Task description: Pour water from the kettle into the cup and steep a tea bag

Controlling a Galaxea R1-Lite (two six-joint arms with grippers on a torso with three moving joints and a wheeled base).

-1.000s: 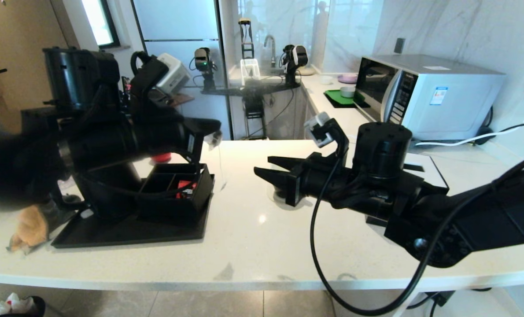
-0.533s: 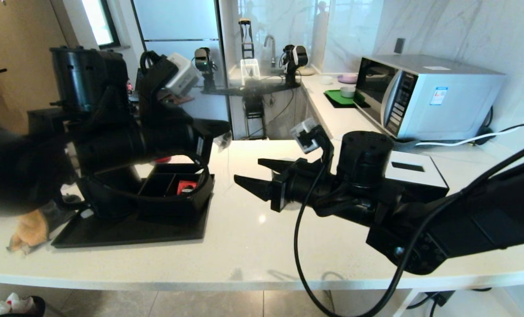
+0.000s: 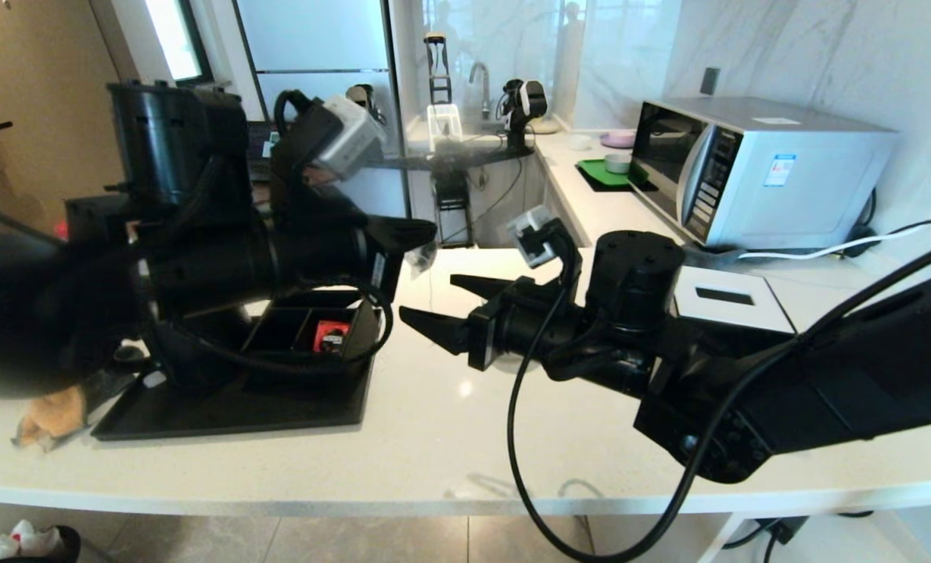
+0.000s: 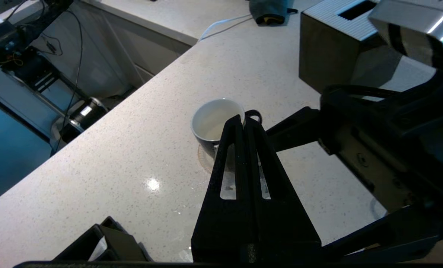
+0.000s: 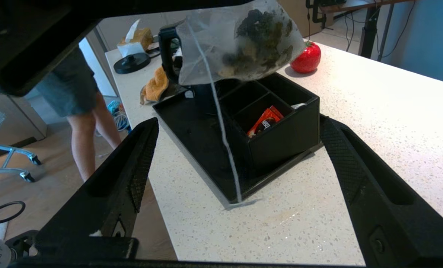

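Left gripper pinches the tea bag, translucent, dark leaves inside, string dangling; right gripper gapes, empty.

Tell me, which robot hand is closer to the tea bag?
Left. The left gripper is shut on the tea bag, holding it up above the counter. The right gripper has open jaws a little below and beside it, not touching.
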